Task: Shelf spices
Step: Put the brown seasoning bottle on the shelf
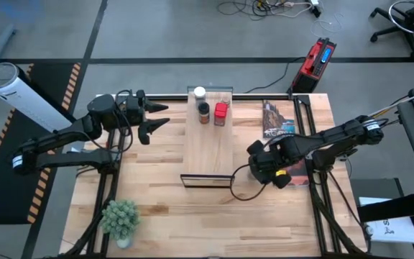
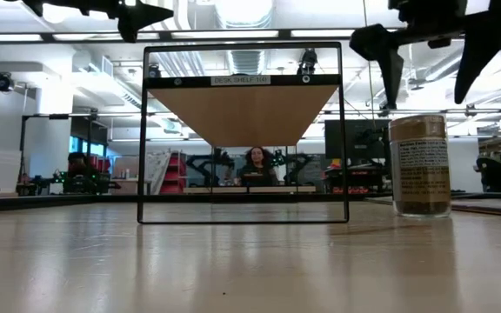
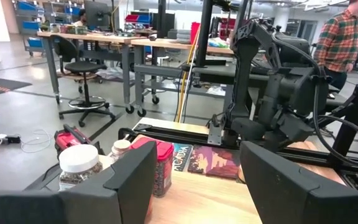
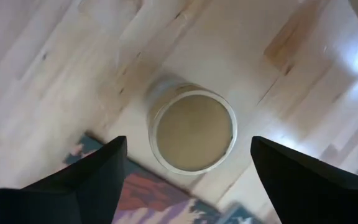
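Observation:
The shelf [image 1: 208, 140] is a pale board on a thin dark frame at the table's middle. At its far end stand a white-capped jar [image 1: 199, 93], a dark jar [image 1: 204, 112] and a red tin [image 1: 221, 113]. The tan-topped round jar [image 2: 420, 165] stands on its base on the tabletop, right of the shelf. My right gripper [image 2: 426, 97] hangs open above it, pointing down, with a finger on either side of the lid [image 4: 193, 130] and clear of it. My left gripper [image 1: 153, 119] waits open and level, left of the shelf's far end.
A flat printed game box [image 1: 279, 119] lies right of the shelf, and its edge [image 4: 160, 199] runs close beside the tan-topped jar. A small potted plant [image 1: 120, 218] stands at the near left. People [image 3: 340, 37] are in the room beyond the table.

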{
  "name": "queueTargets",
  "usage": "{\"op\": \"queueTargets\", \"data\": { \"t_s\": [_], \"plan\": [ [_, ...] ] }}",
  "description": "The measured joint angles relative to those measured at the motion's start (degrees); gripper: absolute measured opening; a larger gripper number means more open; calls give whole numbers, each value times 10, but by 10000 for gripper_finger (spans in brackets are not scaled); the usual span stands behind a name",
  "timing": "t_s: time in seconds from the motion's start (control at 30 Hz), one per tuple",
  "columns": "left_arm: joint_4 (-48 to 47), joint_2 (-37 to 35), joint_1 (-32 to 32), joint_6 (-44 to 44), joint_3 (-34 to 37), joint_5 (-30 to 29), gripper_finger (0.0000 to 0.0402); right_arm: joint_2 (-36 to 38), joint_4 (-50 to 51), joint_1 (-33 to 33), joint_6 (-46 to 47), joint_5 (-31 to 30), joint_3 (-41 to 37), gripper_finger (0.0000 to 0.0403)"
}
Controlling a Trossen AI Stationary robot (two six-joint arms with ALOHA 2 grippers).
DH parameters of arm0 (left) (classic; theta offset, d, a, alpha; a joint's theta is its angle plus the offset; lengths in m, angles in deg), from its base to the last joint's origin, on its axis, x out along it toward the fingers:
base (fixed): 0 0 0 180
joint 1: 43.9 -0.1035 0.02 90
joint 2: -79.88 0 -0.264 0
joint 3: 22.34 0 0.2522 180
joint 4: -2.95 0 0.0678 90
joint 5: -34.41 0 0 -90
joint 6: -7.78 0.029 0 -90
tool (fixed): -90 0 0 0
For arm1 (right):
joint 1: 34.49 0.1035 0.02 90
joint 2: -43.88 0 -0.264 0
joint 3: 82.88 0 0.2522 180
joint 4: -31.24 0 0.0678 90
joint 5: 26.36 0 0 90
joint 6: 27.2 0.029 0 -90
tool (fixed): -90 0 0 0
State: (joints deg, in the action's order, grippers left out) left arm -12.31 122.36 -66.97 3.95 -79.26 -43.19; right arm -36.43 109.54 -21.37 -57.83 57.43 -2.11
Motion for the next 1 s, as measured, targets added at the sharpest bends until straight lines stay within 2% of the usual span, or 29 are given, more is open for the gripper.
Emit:
{"op": "queueTargets", "data": {
  "t_s": [0.3, 0.63, 0.87, 1.0],
  "plan": [
    [0, 1, 0, -20, 0, 1, 220, -17, 4, 0, -120, -29, -5, 323],
    [-16, 2, 0, -34, 0, 1, 220, -60, -16, 0, -198, -32, -6, 323],
    [-34, 2, 0, -44, 0, 2, 220, -96, -21, 0, -204, -29, -6, 321],
    [-35, 2, 0, -44, 0, 2, 220, -98, -25, -2, -193, -15, -6, 304]
  ]
}}
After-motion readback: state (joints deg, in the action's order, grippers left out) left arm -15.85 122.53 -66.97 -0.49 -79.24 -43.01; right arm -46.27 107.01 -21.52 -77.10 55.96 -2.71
